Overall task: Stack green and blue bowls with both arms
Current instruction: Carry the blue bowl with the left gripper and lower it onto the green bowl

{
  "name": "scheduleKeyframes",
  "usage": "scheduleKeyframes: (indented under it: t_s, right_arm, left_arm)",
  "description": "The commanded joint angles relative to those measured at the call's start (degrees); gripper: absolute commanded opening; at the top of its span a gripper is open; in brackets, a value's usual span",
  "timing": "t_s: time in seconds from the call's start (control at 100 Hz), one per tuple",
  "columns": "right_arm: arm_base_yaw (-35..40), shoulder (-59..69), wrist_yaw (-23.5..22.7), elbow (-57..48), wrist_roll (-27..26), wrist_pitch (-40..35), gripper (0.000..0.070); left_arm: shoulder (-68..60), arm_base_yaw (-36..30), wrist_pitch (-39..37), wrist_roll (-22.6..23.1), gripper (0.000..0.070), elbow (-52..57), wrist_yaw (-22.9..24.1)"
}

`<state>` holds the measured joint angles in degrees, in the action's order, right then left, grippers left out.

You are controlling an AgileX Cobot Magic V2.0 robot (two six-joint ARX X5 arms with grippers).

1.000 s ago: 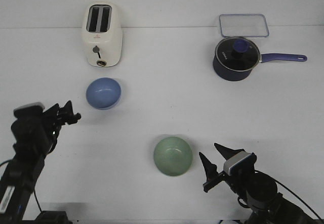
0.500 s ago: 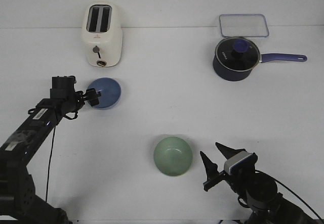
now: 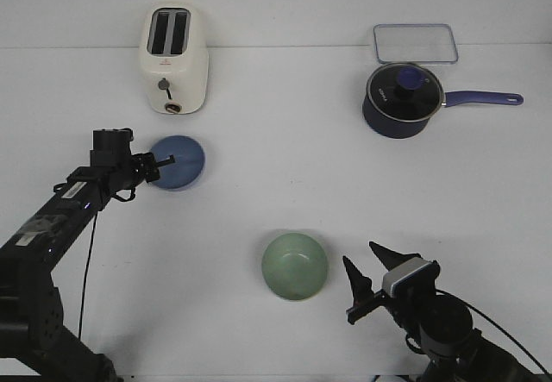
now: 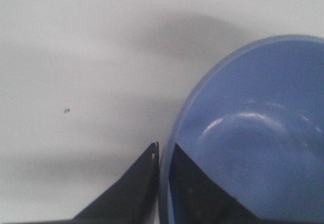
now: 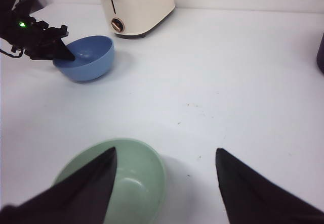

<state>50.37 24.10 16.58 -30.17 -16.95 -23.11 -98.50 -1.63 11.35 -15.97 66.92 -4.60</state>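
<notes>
The periwinkle blue bowl (image 3: 183,159) sits on the white table in front of the toaster. My left gripper (image 3: 160,165) is shut on its left rim, one finger inside and one outside, as the left wrist view shows at the gripper (image 4: 164,146) and the bowl (image 4: 253,133). The sage green bowl (image 3: 295,266) sits at the front middle. My right gripper (image 3: 360,255) is open and empty just right of it. In the right wrist view the right gripper (image 5: 165,150) stands wide, its left finger over the green bowl (image 5: 139,176); the blue bowl (image 5: 87,56) is farther off.
A cream toaster (image 3: 173,59) stands at the back left, close behind the blue bowl. A dark blue saucepan with a glass lid (image 3: 401,97) and a clear flat container (image 3: 415,42) stand at the back right.
My left arm has swung from the left front up to the blue bowl and closed on its rim. The right arm and the green bowl have hardly moved.
</notes>
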Motion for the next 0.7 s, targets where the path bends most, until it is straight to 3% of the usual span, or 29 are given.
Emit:
scheduleKeyframes:
  t_s: [0.0, 0.22, 0.35, 0.53, 0.69]
  right_arm:
    - [0.7, 0.4, 0.2, -0.1, -0.1, 0.5, 0.0409]
    - [0.7, 0.3, 0.2, -0.1, -0.1, 0.5, 0.0409]
    - [0.7, 0.3, 1.7, -0.1, 0.0, 0.6, 0.0409]
    - [0.7, 0.3, 3.2, -0.1, 0.5, 0.5, 0.0409]
    - [0.7, 0.3, 3.2, -0.1, 0.8, 0.5, 0.0409]
  left_arm:
    - [1.2, -0.1, 0.4, 1.2, 0.001, 1.0, -1.5]
    - [13.1, -3.2, 2.4, 1.3, 0.001, 1.0, -9.7]
    - [19.9, -10.4, 6.3, 1.9, 0.0009, 0.8, -9.7]
    - [22.1, -25.3, 8.2, 0.9, 0.0009, -1.2, -9.0]
    - [19.1, -36.9, 7.7, -1.8, 0.0009, -3.2, -2.2]
